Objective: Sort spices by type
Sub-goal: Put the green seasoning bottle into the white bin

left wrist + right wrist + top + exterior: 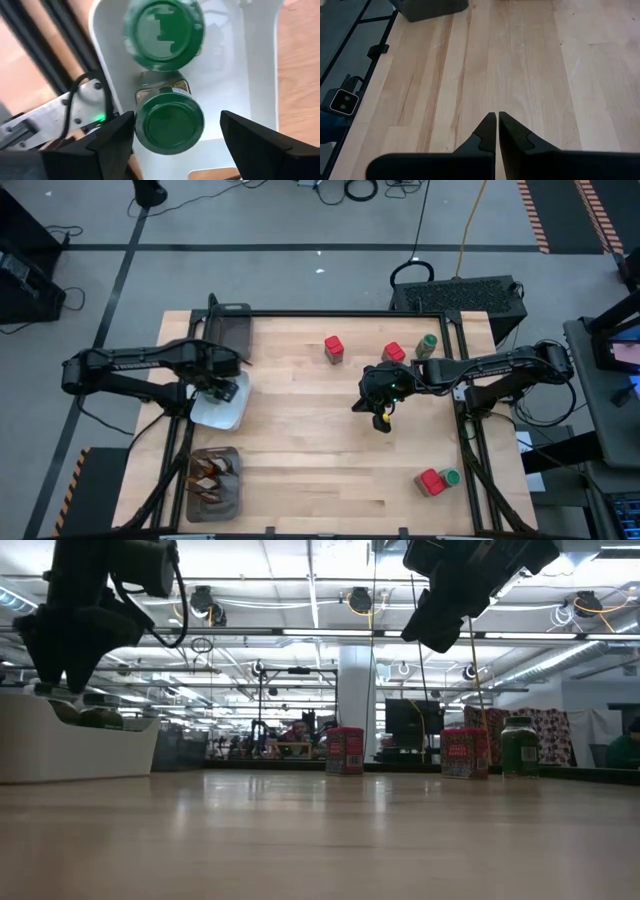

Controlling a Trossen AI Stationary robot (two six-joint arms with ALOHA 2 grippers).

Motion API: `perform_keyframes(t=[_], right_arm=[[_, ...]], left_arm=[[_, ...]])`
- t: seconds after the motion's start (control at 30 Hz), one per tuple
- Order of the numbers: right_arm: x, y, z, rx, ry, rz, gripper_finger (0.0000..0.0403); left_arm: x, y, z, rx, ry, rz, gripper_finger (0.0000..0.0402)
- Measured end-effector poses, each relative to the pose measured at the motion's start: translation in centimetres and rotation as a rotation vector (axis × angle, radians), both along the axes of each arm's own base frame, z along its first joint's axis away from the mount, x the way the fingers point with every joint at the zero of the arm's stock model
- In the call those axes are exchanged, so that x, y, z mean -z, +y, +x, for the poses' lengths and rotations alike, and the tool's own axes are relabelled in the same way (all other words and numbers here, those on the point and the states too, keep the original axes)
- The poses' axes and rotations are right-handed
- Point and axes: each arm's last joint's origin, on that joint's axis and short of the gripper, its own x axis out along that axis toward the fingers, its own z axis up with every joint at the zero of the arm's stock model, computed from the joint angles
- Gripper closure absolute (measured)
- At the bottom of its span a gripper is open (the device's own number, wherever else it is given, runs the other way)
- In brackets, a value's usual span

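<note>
My left gripper is open above the white dish at the table's left. Its fingers stand on either side of a green-lidded jar that lies in the dish beside a second jar. My right gripper is shut with nothing between its fingers, raised over bare wood right of the table's middle. On the table stand two red boxes and a jar toward the far edge. Another red box and jar stand at the near right. Brown sachets lie in the near-left mesh tray.
A dark mesh tray sits at the far-left corner and another at the near-left corner. A black metal frame runs along the table's edges. Bare wood lies across the middle and near side of the table.
</note>
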Motion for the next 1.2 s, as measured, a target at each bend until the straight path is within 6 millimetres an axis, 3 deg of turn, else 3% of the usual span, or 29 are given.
perform_keyframes(t=[0.27, 0.6, 0.8, 0.97, 1.2], right_arm=[[0.0, 0.0, 0.0, 0.000, 0.000, 0.000, 0.0403], [0.0, 0.0, 0.0, 0.000, 0.000, 0.000, 0.0403], [0.0, 0.0, 0.0, 0.015, -0.002, -0.004, 0.0403], [0.4, -0.6, -0.3, 0.159, 0.058, -0.026, 0.0403], [-0.7, -5.1, -4.7, 0.475, 0.230, 0.010, 0.0403]], left_arm=[[-2.5, 0.2, -0.1, 0.004, 0.002, 0.071, 0.0104], [-7.4, 0.6, 1.2, -0.010, -0.236, 0.182, 0.0104], [-8.7, 0.7, 4.0, 0.034, -0.509, 0.282, 0.0104], [-9.2, 0.4, 7.1, 0.185, -0.668, 0.379, 0.0104], [-8.1, 0.4, 11.3, 0.373, -0.714, 0.438, 0.0104]])
